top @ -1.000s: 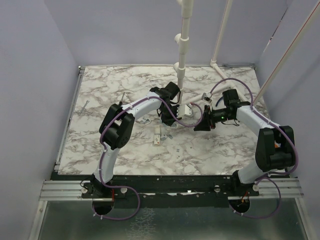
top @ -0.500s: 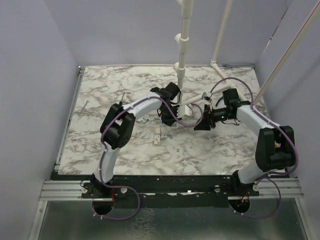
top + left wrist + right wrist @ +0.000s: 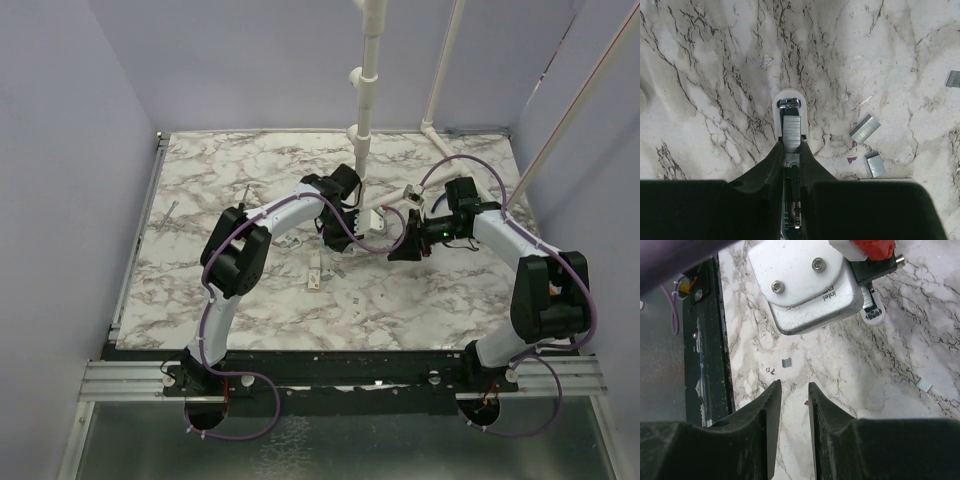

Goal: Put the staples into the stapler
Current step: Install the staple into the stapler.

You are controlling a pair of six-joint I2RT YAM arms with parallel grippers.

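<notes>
Your left hand [image 3: 791, 150]: both fingers closed on the grey row of staples in the stapler's channel. The stapler sticks out forward past the fingertips, resting on the counter [image 3: 715, 75]. Its white rounded end points away from the hand, with a bright metal tip and a channel facing up. That channel carries the row.

Just right of the stapler, other staples [image 3: 865, 128] lie flat on the counter, slanted, clear of the hand. A second short strip [image 3: 874, 165] sits just nearer the hand, and a third strip [image 3: 953, 78] shows at the right edge of the left wrist view.

Your right hand [image 3: 793, 390]: fingers apart by a narrow gap, marble visible between them, nothing seen in the grip. Ahead of it is the left arm's grey wrist camera housing [image 3: 805, 285], with the stapler's white end [image 3: 874, 314] poking out beside it. A small grey staple piece [image 3: 786, 362] lies on the counter between hand and housing.

Top view: the two hands face each other near the counter's middle, toward its far edge, close but apart. A small white box [image 3: 317, 272] lies nearer the near edge
</notes>
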